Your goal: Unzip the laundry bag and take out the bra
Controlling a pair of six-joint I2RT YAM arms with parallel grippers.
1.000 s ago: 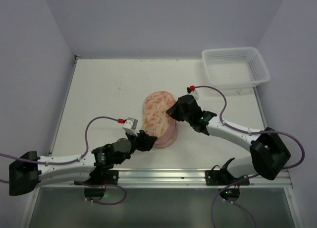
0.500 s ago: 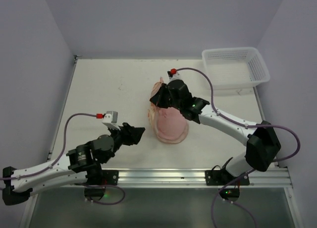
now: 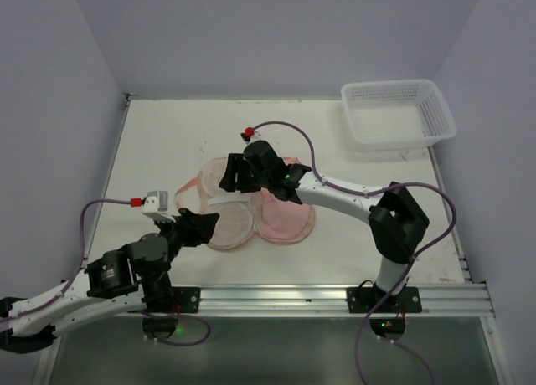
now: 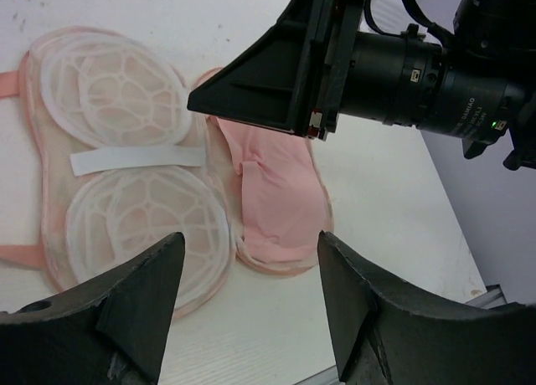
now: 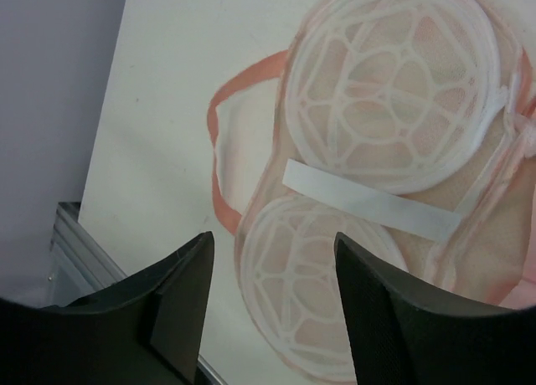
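The laundry bag [image 3: 219, 202] lies flat and wide open on the table. Its left half shows two white lattice cups [image 5: 398, 84] joined by a white strap [image 5: 373, 202], with pink trim [image 5: 219, 134] looping out to the left. The pale pink bra [image 4: 280, 192] rests in the bag's right half [image 3: 286, 218]. My right gripper [image 5: 272, 259] hovers open over the lattice half, holding nothing, and appears in the top view [image 3: 233, 174] above the far cup. My left gripper [image 4: 247, 264] stands open and empty over the left edge of the bag's near cup, also seen from above [image 3: 203, 226].
A white plastic lattice basket [image 3: 398, 113] stands at the back right corner. The right arm's forearm [image 3: 335, 188] stretches over the bag's far edge. A metal rail [image 3: 335, 297] runs along the near table edge. Walls close in on three sides.
The bag went from a closed dome to lying spread open. My right gripper swept left across it and opened, letting go. My left arm drew back toward the left.
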